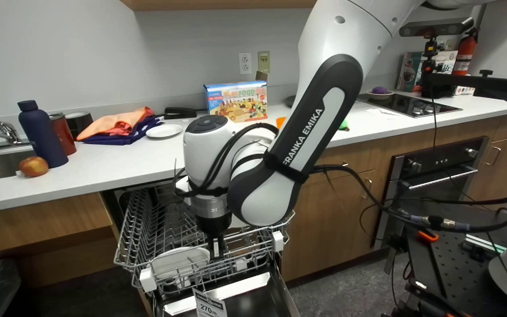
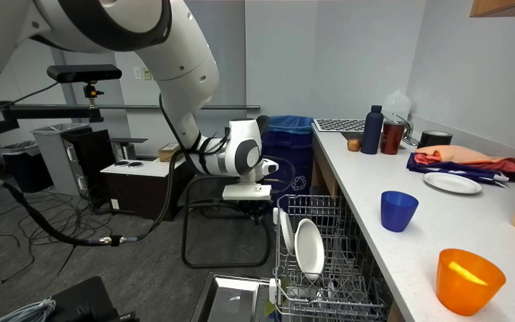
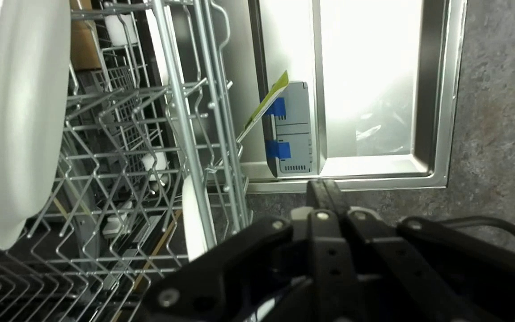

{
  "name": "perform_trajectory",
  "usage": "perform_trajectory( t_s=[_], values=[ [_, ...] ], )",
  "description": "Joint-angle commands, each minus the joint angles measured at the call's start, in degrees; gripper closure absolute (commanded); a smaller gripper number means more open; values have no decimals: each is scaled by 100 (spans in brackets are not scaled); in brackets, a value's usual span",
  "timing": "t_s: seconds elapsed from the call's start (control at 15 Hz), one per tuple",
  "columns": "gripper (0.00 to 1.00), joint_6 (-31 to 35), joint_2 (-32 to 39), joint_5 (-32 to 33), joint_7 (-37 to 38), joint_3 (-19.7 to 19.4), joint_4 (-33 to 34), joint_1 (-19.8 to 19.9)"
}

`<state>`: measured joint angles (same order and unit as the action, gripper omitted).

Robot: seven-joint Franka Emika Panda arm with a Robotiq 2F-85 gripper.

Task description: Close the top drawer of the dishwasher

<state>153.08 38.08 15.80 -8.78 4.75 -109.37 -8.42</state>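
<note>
Top drawer [image 1: 170,233] stands pulled out of the dishwasher [image 1: 262,301], past the front edge of the counter [image 1: 126,165]. My hand [image 3: 324,188] is clenched near the drawer's front edge; whether it touches, I cannot tell.

Blown-out glare on the dishwasher door [image 3: 369,67] in the wrist view, bright countertop [image 1: 117,160], deep shadow beneath a cabinet [image 1: 38,224]

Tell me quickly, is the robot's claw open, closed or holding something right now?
Claw: closed, with nothing held in it.
</note>
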Motion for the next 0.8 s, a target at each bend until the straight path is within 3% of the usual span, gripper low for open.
perform_trajectory(
  t_s=[0.0,0.73],
  values=[
    [100,-69,172,174,35,-270,84,-153],
    [100,-8,451,931,487,-1164,314,-470]
  ],
)
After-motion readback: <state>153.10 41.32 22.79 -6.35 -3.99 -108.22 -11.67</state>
